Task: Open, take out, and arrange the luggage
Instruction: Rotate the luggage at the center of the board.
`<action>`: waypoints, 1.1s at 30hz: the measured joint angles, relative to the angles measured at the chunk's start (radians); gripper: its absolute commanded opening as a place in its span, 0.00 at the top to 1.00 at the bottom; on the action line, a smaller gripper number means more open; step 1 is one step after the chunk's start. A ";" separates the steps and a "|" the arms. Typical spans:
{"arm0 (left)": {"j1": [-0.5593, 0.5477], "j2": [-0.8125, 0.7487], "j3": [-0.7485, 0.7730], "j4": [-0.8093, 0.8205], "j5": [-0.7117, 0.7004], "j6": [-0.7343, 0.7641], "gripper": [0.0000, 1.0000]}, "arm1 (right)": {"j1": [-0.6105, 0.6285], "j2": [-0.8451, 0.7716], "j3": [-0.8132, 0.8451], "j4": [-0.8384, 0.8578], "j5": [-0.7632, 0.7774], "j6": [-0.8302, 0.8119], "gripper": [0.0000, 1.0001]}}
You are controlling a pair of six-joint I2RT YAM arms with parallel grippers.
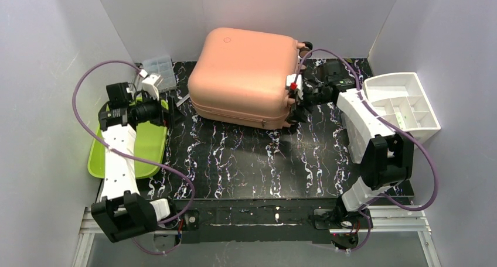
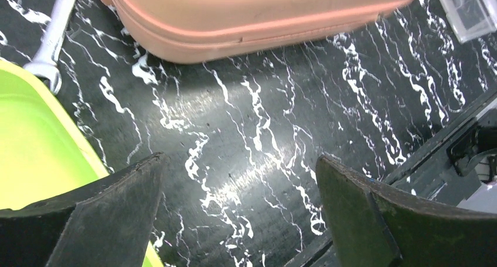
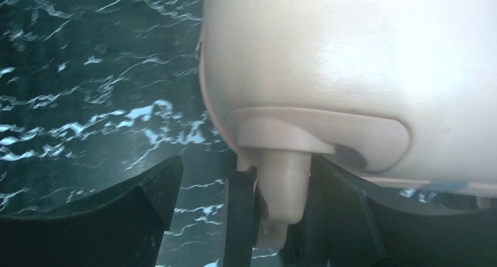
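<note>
The salmon-pink luggage (image 1: pixel 243 74) lies closed and flat at the back middle of the black marbled table. Its zip seam runs along the near side (image 2: pixel 252 15). My right gripper (image 1: pixel 296 98) is at the suitcase's right end, open. In the right wrist view its jaws (image 3: pixel 246 173) straddle a pink wheel mount (image 3: pixel 281 185) and its black wheel (image 3: pixel 240 220) under the shell (image 3: pixel 351 56). A gap remains beside the left finger. My left gripper (image 1: pixel 150 81) hovers left of the suitcase, open and empty (image 2: pixel 240 173) over bare table.
A lime-green tray (image 1: pixel 149 147) lies at the left under my left arm, its edge (image 2: pixel 35 150) showing beside the left finger. A wrench (image 1: pixel 183 98) lies by the suitcase's left corner. A clear compartment box (image 1: pixel 159 68) sits back left. A white drawer organizer (image 1: pixel 404 106) stands at the right.
</note>
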 measured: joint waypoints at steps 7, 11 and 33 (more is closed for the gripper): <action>0.000 0.151 0.167 0.006 0.008 -0.045 0.02 | 0.150 -0.032 -0.025 -0.241 -0.023 -0.126 0.13; -0.019 0.216 0.185 0.029 0.001 -0.064 0.02 | 0.253 -0.124 -0.086 -0.254 -0.074 -0.101 0.08; -0.199 0.456 0.320 0.031 -0.121 -0.126 0.02 | 0.008 -0.130 0.101 0.276 0.533 0.428 0.02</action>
